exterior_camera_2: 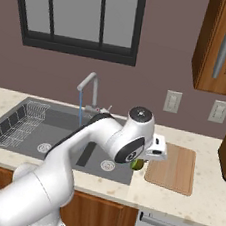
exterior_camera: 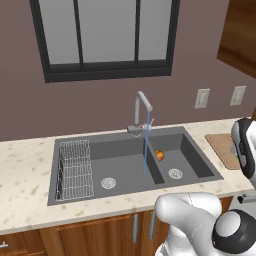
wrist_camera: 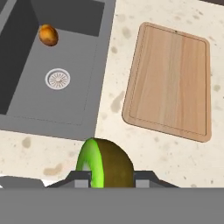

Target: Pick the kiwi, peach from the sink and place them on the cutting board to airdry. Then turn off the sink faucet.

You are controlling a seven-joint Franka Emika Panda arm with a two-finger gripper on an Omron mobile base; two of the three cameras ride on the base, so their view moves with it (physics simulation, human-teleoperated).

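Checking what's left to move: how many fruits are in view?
2. The kiwi is held in the gripper above the counter beside the sink; the peach lies in the sink's basin.

Left base view. Dark grey double-basin sink [exterior_camera: 200,165] set in speckled counter [exterior_camera: 25,175]. Wire rack [exterior_camera: 75,170] at 9 o'clock end of sink. Grey faucet [exterior_camera: 140,112] at 12 o'clock rim, thin blue water stream [exterior_camera: 146,147] falling beside basin divider. Peach [exterior_camera: 160,155] in 3 o'clock basin, against divider. Cutting board [exterior_camera: 223,148] on counter at 3 o'clock of sink, partly hidden by arm.
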